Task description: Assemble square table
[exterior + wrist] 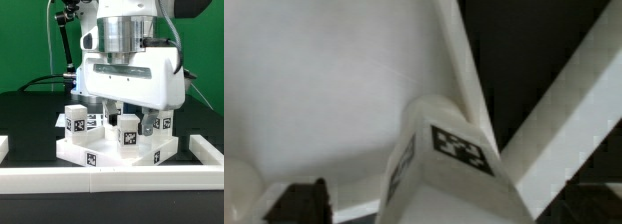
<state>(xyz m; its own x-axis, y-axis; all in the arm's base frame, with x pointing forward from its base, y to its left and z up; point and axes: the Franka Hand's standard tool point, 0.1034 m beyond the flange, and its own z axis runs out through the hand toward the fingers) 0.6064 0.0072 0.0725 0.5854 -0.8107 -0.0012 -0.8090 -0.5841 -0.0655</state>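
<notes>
Tool (128, 112): seen open over the slab (115, 152) (fingers spread)
Legs: four shown upright on the slab, one (127, 134) just below the tool
Worktop (30, 118): black

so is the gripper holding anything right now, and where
Nothing looks held: the gripper stands open over the square table, with a leg between its fingers.
</notes>
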